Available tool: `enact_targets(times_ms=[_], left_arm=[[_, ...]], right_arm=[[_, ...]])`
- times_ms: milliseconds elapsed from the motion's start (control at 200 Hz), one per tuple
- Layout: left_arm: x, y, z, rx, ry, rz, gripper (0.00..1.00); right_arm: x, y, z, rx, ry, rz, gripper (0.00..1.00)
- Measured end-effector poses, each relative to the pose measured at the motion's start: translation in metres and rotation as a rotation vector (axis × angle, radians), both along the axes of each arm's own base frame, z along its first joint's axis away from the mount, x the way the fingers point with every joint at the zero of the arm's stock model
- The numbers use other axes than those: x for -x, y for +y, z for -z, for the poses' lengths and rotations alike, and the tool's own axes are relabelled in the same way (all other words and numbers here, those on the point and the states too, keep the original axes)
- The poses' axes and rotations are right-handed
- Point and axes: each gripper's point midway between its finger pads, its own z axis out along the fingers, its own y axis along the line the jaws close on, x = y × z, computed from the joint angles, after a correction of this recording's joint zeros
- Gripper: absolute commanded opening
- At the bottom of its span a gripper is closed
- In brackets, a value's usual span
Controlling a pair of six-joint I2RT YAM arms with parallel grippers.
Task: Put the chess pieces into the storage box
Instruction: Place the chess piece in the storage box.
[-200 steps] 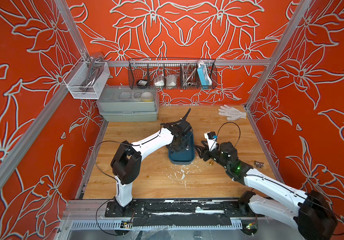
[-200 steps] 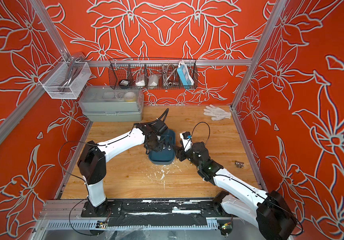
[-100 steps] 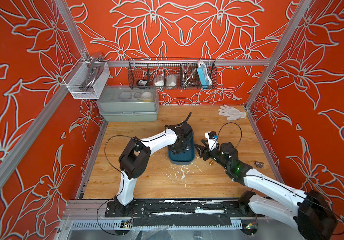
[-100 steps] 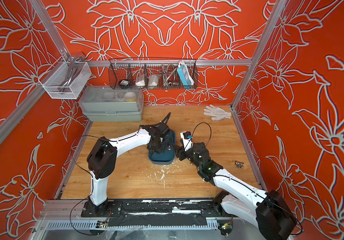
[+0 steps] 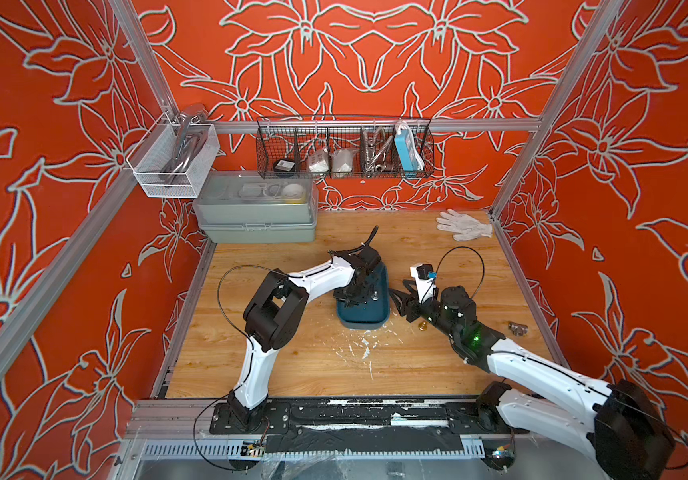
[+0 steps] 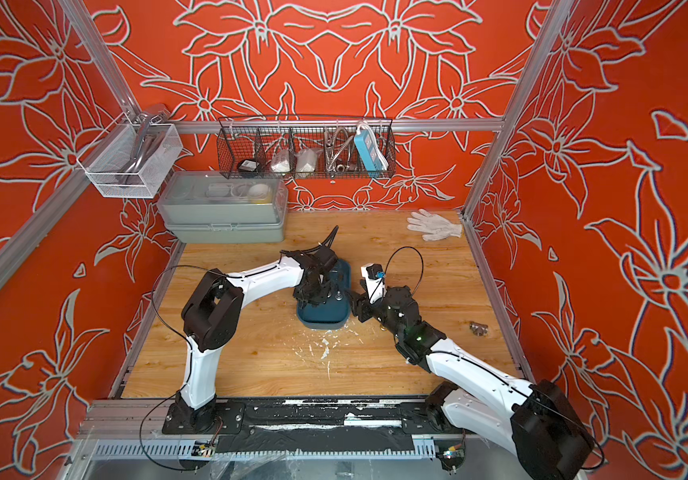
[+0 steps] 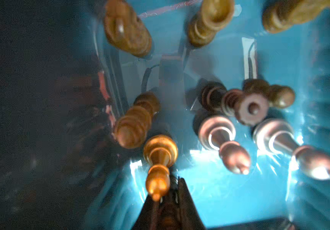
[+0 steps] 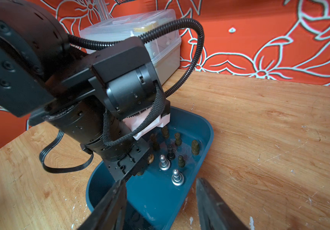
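Note:
The teal storage box lies mid-table. Several chess pieces stand inside it: silver ones, a black one and dull gold ones. My left gripper reaches down into the box. It is shut on the head of a gold chess piece whose base is at the box floor. My right gripper is open, held above the table at the box's right side, pointing toward the box with no piece between its fingers. One gold piece stands on the table beside the right wrist.
A grey-green lidded case sits at the back left, under a white basket and a black wire basket. A white glove lies back right. A small metal part lies right. White flecks mark the wood before the box.
The left arm's elbow has swung right and toward the box while its gripper stays inside the box. The right arm has not moved.

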Motion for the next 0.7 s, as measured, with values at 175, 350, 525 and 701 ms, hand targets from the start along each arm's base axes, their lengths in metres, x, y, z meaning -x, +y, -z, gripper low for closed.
enact_targets(times_ms=[175,350,525,701], left_arm=[[-0.0038,-0.0018,0.0005,0.003,-0.012,0.002,0.16],[-0.0067,-0.0031,0.0041,0.002,-0.014,0.003,0.18],[-0.0065,-0.0028,0.0074,-0.002,-0.009,0.004,0.19],[-0.0065,-0.0022,0.0082,-0.007,-0.009,0.006,0.26]], right_arm=[[0.0003,0.0002,0.0003,0.0,0.001,-0.002,0.6],[0.0003,0.0003,0.0005,0.0,0.001,-0.003,0.6],[0.0002,0.0004,0.0008,0.0,0.002,-0.002,0.6],[-0.0001,0.0007,0.0013,0.0,0.003,-0.002,0.6]])
